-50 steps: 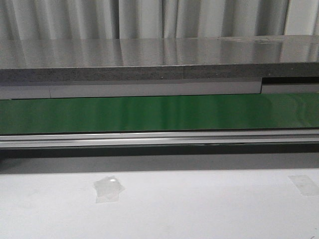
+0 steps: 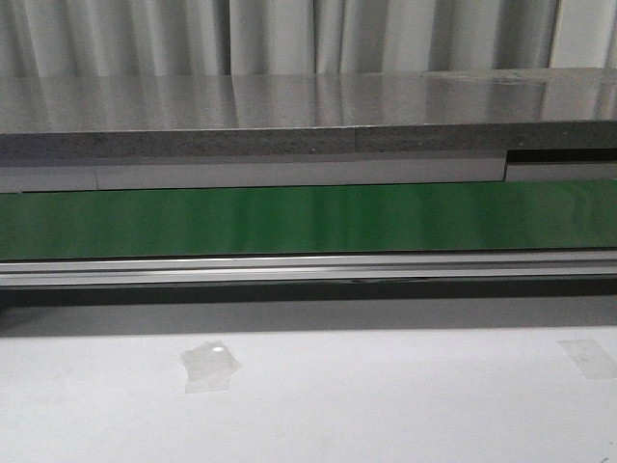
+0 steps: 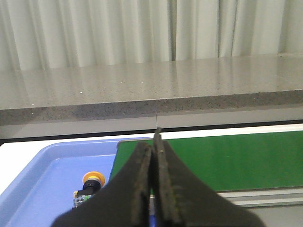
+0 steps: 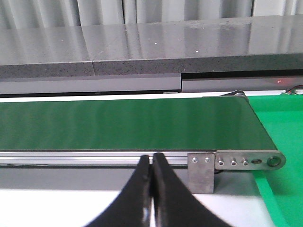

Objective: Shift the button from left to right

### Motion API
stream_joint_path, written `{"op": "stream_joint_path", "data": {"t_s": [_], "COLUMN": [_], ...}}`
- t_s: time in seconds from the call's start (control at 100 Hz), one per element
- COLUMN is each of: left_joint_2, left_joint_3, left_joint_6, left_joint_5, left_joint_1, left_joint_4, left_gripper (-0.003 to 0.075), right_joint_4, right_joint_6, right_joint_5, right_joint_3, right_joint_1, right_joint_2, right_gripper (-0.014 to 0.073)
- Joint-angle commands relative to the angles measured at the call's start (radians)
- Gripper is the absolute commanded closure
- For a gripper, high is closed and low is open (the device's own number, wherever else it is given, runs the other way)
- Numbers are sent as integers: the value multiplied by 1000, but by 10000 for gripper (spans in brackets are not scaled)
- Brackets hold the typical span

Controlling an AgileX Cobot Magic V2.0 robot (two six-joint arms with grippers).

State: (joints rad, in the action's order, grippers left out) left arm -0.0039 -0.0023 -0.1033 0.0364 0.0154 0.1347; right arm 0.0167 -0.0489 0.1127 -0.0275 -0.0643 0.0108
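button (image 3: 91,185) upright in blue tray (image 3: 42,179), beside green conveyor belt (image 3: 236,158) | left gripper (image 3: 152,142) clenched, empty | right gripper (image 4: 152,161) clenched, empty | advice: spread jaws first, descend squarely over black body

The front view looks forward, low over the white table (image 2: 318,405), at the green belt (image 2: 308,220) and the grey counter (image 2: 289,116) before curtains (image 2: 270,37). Each wrist view looks level along its arm's fingers toward the same belt, counter and curtains; the left one sits near a blue tray (image 3: 42,184), the right one near the belt's end bracket (image 4: 246,161).
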Motion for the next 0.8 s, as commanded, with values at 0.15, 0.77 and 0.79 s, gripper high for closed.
{"op": "stream_joint_path", "data": {"t_s": [0.15, 0.77, 0.79], "left_joint_2": [-34, 385, 405], "left_joint_3": [-17, -689, -708], "left_joint_6": [-8, -8, -8], "left_joint_5": [-74, 703, 731], "left_joint_1": [-3, -3, -3], "left_joint_4": [-5, 19, 23], "left_gripper": [740, 740, 740], "right_joint_4": [0, 0, 0], "right_joint_6": [0, 0, 0], "right_joint_5": [-81, -81, -81], "right_joint_3": [15, 15, 15], "right_joint_1": [-1, -1, -1], "right_joint_2": [13, 13, 13], "right_gripper": [662, 662, 662]}}
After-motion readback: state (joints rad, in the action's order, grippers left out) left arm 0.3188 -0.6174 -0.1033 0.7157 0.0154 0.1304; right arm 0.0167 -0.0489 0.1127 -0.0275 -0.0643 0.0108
